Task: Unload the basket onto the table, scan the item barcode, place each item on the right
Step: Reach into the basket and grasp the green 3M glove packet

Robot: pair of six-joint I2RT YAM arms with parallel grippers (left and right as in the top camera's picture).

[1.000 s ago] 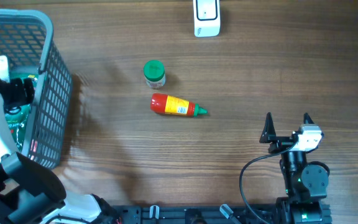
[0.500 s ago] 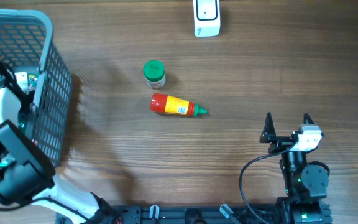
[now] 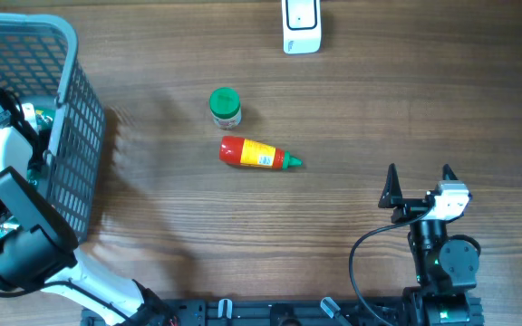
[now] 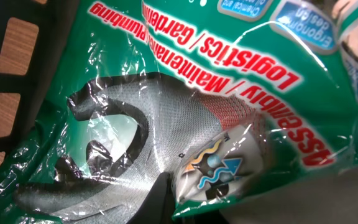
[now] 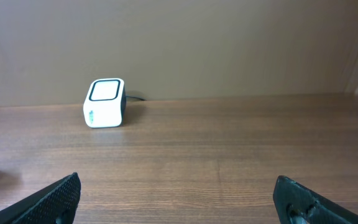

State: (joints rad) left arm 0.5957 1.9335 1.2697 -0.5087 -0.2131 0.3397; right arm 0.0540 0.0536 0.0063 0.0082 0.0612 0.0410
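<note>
Wooden table (image 3: 379, 100): pinching green packet (image 4: 229, 93) inside basket (image 3: 71, 136) with left gripper (image 4: 163, 202); right gripper (image 3: 419, 178) spread, idling well away from basket. Next, probably releasing packet inside basket.

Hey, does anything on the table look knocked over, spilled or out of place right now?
Only the red sauce bottle: it lies on its side in the middle of the table, close beside the green-lidded jar, which stands upright. Nothing looks spilled or damaged.
</note>
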